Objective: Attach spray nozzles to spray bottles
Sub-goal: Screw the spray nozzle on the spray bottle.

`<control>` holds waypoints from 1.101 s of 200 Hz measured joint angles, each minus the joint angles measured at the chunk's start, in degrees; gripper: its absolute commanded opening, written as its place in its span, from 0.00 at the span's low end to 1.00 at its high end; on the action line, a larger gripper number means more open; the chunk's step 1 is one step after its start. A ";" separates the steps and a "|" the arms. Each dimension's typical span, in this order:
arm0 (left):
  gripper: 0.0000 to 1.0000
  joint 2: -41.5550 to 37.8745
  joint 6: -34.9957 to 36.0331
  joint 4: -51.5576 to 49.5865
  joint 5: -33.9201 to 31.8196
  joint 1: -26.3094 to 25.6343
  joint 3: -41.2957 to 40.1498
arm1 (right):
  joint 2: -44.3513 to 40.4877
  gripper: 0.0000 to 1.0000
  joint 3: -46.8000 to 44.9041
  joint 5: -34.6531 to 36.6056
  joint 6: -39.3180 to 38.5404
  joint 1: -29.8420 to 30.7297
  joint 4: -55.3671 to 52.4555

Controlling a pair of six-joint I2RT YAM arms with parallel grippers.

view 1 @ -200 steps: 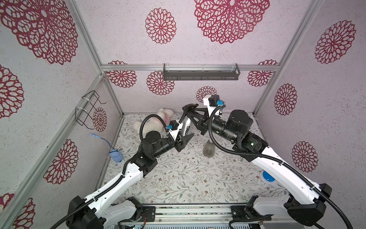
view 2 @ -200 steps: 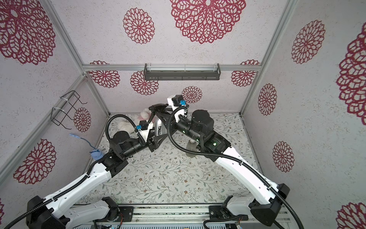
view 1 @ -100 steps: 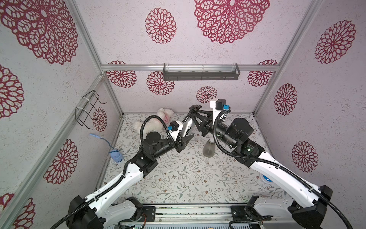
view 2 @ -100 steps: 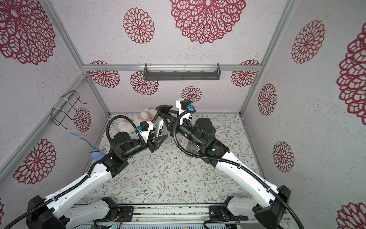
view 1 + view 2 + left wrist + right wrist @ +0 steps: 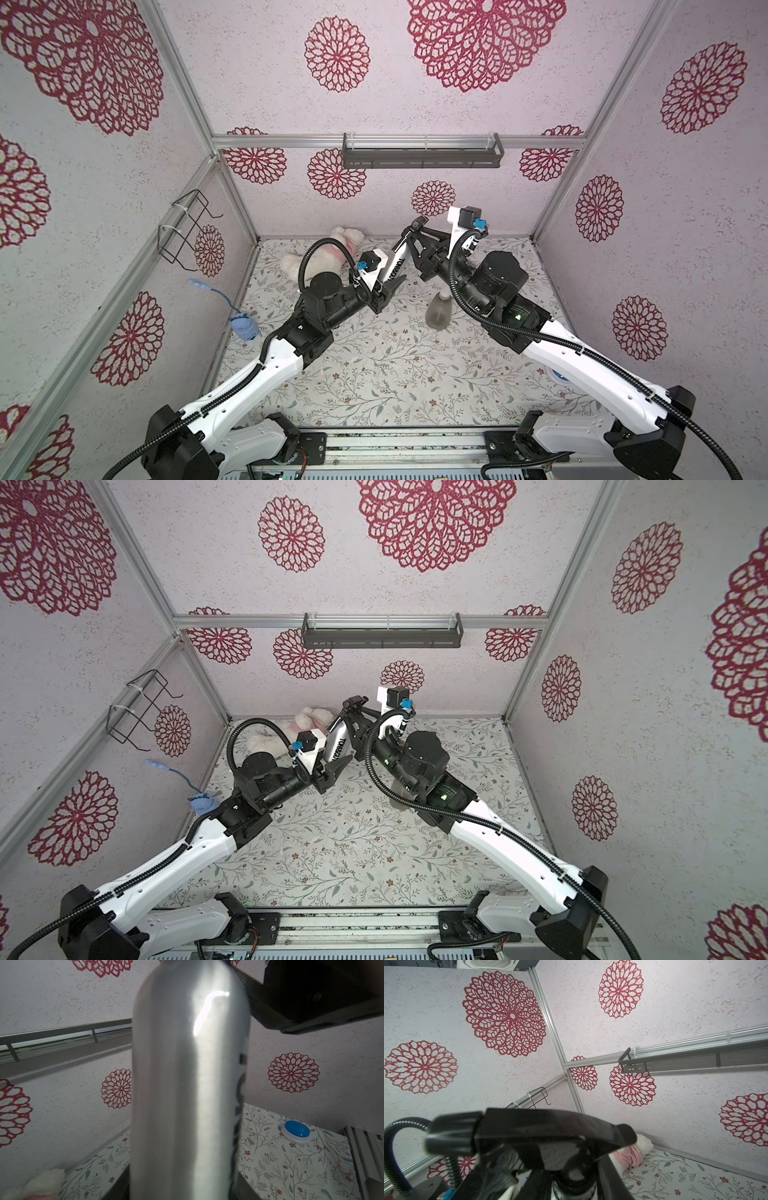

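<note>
Meeting mid-air, left tool (image 5: 384, 286), right tool (image 5: 417, 245)

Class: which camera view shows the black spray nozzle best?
The right wrist view: the black spray nozzle fills the foreground. Both top views show it small, atop the silver bottle. The left wrist view shows only the bottle.

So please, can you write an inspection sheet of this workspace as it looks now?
Surface: floral-print table, mostly bare.
Job's things: slim silver aluminium bottle held up off the table, black trigger nozzle at its neck; smoky translucent plastic bottle stands without a nozzle; clear nozzle not seen.
Clutter: white-and-pink plush toy, small blue toy, blue-and-white round button.
Grippers: left gripper shut on the silver bottle; right gripper shut on the black nozzle.
Cables: black corrugated hoses loop at both wrists.
Surroundings: floral walls, grey wall shelf, wire rack.
</note>
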 measured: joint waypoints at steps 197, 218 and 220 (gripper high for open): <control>0.00 5.75 5.16 -4.13 -26.49 -5.88 2.73 | 14.16 0.21 12.31 41.31 -5.88 11.85 -6.60; 0.00 5.75 3.96 -4.00 -28.09 -5.86 2.73 | 15.89 0.25 14.05 43.54 -6.43 12.37 -6.10; 0.00 5.75 3.91 -4.00 -28.15 -5.86 2.73 | 15.93 0.26 14.05 43.52 -6.51 12.37 -5.99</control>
